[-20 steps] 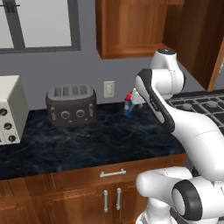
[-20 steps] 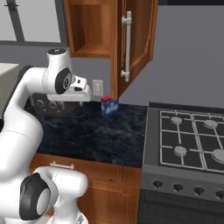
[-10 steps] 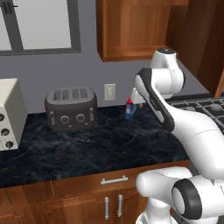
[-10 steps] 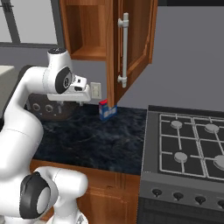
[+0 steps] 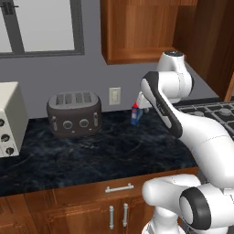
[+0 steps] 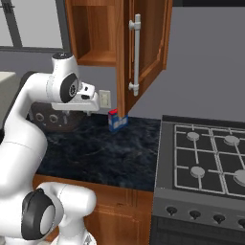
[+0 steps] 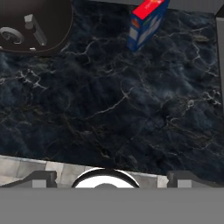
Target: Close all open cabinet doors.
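Right base view shows the open cabinet door swung out from the wall cabinet, standing edge-on over the black marble counter, directly above the blue-and-red box. Its brushed-silver bar handle runs vertically on the outer face, toward the free edge of the door. The toaster sits on the counter left of the box, with the wall outlet between them.

The gripper hangs left of the door and the box, apart from both. Hand view shows 2 finger tips set wide apart, so the pincer stands open and holds nothing.

Judgement: the door is a rigid hinged wooden panel, light to swing. Push flat on the outer face near the handle, far from the hinge, for most leverage.
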Robot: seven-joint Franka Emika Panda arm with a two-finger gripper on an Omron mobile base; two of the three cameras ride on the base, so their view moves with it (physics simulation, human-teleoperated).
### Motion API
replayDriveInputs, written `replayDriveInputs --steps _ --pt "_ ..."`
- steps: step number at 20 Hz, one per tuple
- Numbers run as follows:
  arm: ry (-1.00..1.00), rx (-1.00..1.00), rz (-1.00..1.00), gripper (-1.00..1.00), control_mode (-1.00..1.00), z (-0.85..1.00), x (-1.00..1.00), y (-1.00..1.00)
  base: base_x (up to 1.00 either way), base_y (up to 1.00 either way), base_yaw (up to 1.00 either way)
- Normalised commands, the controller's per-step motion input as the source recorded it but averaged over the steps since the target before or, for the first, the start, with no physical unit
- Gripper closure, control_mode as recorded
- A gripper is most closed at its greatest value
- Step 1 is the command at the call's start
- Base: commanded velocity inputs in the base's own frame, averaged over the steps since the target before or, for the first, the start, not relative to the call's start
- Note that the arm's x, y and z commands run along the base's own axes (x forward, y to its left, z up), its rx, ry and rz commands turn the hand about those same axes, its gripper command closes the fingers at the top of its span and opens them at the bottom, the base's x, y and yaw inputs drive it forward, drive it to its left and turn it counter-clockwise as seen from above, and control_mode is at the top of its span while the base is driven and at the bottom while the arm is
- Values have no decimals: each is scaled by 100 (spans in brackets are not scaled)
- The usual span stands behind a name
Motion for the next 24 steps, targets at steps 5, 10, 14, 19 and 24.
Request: replayDriveInputs --steps 5,10,14,19,24 --pt "0 0 0 -100 100 0 0 0 -11 0 -1" --pt "-7 0 -2 -100 -100 -23 -59 0 0 0 0" --pt "-16 0 0 -100 -100 -3 -83 -3 0 0 0" --pt "-16 0 0 -100 -100 -1 -88 -16 0 0 0" --pt "-20 0 4 -100 -100 0 -89 -40 0 0 0"
